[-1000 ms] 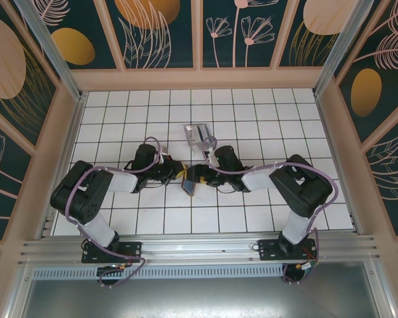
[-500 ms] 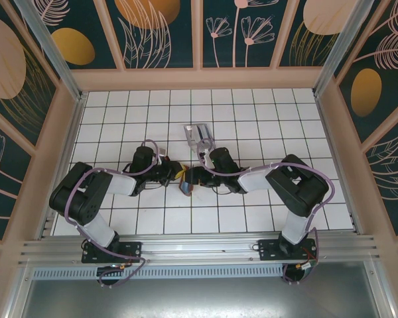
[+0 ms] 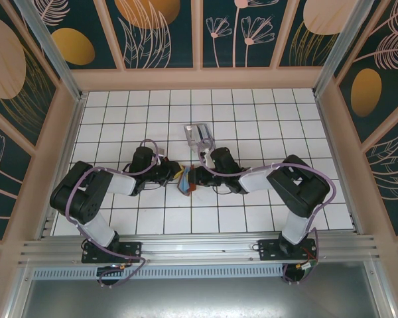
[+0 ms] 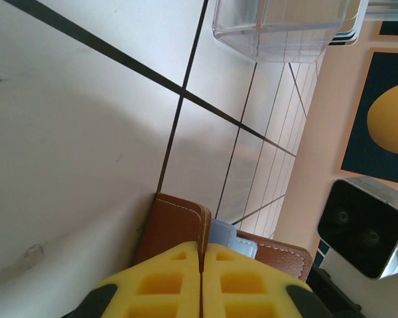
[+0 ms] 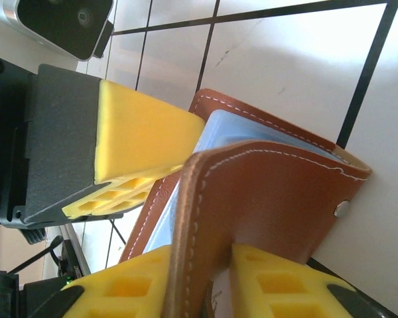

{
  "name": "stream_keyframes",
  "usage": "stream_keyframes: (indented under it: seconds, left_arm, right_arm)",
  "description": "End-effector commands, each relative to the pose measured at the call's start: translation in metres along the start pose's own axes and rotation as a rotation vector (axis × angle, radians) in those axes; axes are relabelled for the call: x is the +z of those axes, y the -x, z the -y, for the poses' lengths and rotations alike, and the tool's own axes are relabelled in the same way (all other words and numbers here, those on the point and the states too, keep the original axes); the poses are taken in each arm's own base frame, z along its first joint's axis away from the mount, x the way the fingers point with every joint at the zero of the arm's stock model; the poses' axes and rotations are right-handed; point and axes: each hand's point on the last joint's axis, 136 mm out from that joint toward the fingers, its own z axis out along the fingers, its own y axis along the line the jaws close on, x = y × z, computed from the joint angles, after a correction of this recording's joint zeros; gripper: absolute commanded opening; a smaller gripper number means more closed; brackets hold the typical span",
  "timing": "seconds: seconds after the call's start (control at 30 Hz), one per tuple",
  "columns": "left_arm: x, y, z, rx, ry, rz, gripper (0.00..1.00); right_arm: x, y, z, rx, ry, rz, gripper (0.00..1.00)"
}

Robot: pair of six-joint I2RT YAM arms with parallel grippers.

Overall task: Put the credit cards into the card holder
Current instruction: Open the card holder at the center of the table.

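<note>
At the middle of the tiled tabletop (image 3: 252,119), just in front of the clear plastic tray (image 3: 199,136), both arms meet over the card holder (image 3: 186,185). The left gripper (image 4: 201,255) has its yellow pads pressed together on the stitched edge of one brown leaf. The right gripper (image 5: 199,265) is closing its pads on the other leaf, the cover flap with the small metal snap (image 5: 343,209). The two leaves stand apart in a narrow V. The holder's bluish plastic sleeves sit between them, with their pale corners poking above the leather in the left wrist view.

This looks like the holder being opened for the insertion step: both grippers are working on the holder rather than a card. I cannot tell whether any card is inside the holder yet, either down in a pocket or resting between the leaves.

The next move probably calls for one gripper to keep the holder steady while the other lets go and goes for a card. Letting both leaves go together could let the holder flop. I cannot tell whether the tray holds cards.
</note>
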Motion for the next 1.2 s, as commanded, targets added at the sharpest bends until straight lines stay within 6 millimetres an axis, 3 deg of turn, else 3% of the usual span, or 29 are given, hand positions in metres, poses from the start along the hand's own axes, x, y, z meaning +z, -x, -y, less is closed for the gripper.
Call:
stream_keyframes:
  seconds: [0.0,0.13,0.3,0.53,0.73,0.93,1.03,1.17]
  left_arm:
    - [0.004,-0.006,-0.012,0.031,0.044,-0.045,0.19]
    - [0.001,-0.002,-0.008,0.066,0.039,-0.040,0.35]
    - [0.003,-0.004,0.004,0.124,0.019,-0.071,0.42]
    - [0.006,-0.009,0.015,0.173,-0.016,-0.136,0.49]
    - [0.006,-0.008,0.007,0.220,0.047,-0.144,0.48]
    - [0.007,-0.008,0.003,0.243,0.063,-0.151,0.34]
    - [0.006,-0.009,0.005,0.251,0.046,-0.155,0.36]
    - [0.002,-0.012,0.015,0.278,0.010,-0.159,0.45]
  right_arm:
    - [-0.005,-0.018,0.024,0.016,-0.071,-0.044,0.20]
    - [-0.009,-0.016,0.027,0.026,-0.060,-0.042,0.15]
    - [-0.010,-0.015,0.027,0.020,-0.061,-0.041,0.12]
    - [-0.012,-0.010,0.028,0.006,-0.079,-0.039,0.00]
    - [-0.016,-0.002,0.023,-0.024,-0.097,-0.033,0.00]
    - [-0.014,-0.002,0.025,-0.033,-0.109,-0.046,0.00]
    - [-0.012,-0.005,0.030,-0.025,-0.111,-0.053,0.00]
    - [-0.015,-0.005,0.036,-0.012,-0.115,-0.049,0.00]
